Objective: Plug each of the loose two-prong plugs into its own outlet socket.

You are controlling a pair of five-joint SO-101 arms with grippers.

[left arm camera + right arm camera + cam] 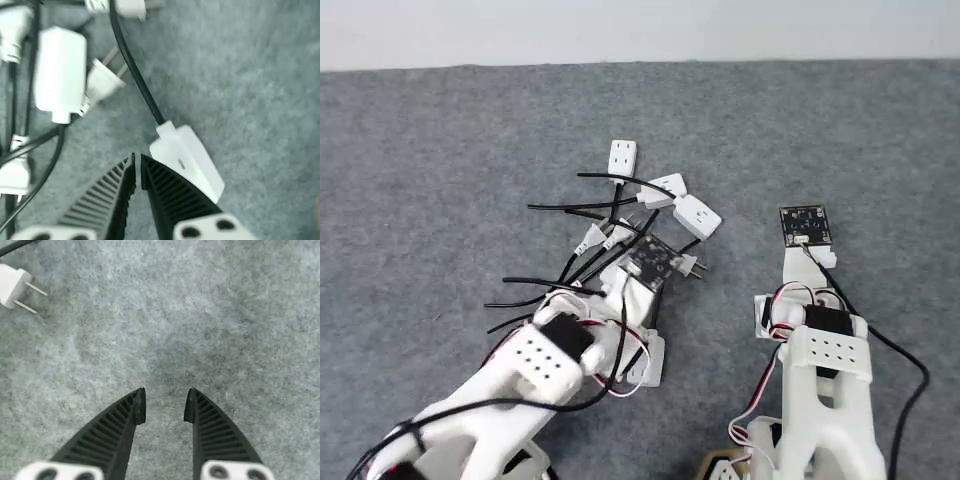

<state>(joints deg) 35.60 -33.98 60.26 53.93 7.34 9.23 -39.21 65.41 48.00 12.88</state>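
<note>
Likely light, hard-shelled, tugged by stiff black cord: pinch the two-prong plug across its white body, mid-table at nine o'clock from the half-spread right gripper, left gripper nearly closed, empty.

The left pincer hangs over the grey felt tabletop, its black ribbed fingers drawn together with only a thin slit between them and nothing in it. Just beside one finger lies a white outlet socket block, with a black cord running away from its far end. Beyond that block, across the cord, a white two-prong plug points its prongs towards the cord, its body against a second socket block. Well off from the first block, a third plug lies among more black cords
</note>
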